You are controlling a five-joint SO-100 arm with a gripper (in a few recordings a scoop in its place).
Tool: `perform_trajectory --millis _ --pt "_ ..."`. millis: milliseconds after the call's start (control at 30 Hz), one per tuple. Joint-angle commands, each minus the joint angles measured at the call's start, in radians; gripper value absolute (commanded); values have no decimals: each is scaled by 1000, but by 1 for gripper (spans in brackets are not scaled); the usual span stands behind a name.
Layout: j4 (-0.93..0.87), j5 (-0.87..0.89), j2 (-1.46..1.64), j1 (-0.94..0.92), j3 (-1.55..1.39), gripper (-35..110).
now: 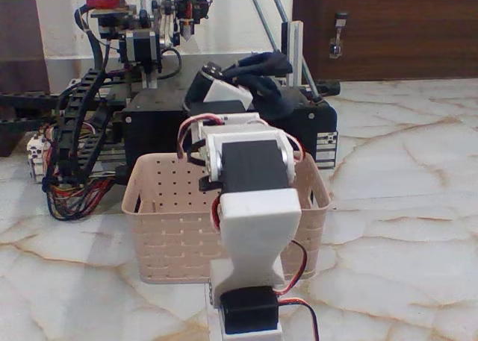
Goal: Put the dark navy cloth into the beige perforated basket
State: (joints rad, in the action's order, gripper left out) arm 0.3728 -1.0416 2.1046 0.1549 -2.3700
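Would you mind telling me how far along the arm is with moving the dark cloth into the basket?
Done: the small dark navy fabric cloth looks picked up, held aloft behind the arm. In hand: it sits at the end effector, above and beyond the rectangular beige perforated plastic basket; the grip itself is hidden by the cloth. Left: bringing it over the basket opening and releasing it.

The arm (250, 207) is built of white plastic shells with rounded edges, set around black boxy servos (252, 169). Thin red, black and white wires (297, 270) loop along its right side and over the far joint. Its far end looks white and black, though dim.
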Motion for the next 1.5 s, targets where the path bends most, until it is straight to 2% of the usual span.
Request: perform_trajectory --millis 0,367,767,933,1033,1167,1267,1333,1467 --pt "-8 44 -17 11 84 0" --pt "-196 370 -353 5 555 0" --pt "-568 555 -634 -29 916 0" --pt "-811 598 -749 -43 1088 0" --pt "-927 623 -767 -48 1098 0" --pt "-951 643 -767 -55 1094 0" --pt "-996 626 -761 -60 1092 10" --pt "-1006 647 -752 -60 1092 10" --pt "-1147 643 -744 -77 1081 11"
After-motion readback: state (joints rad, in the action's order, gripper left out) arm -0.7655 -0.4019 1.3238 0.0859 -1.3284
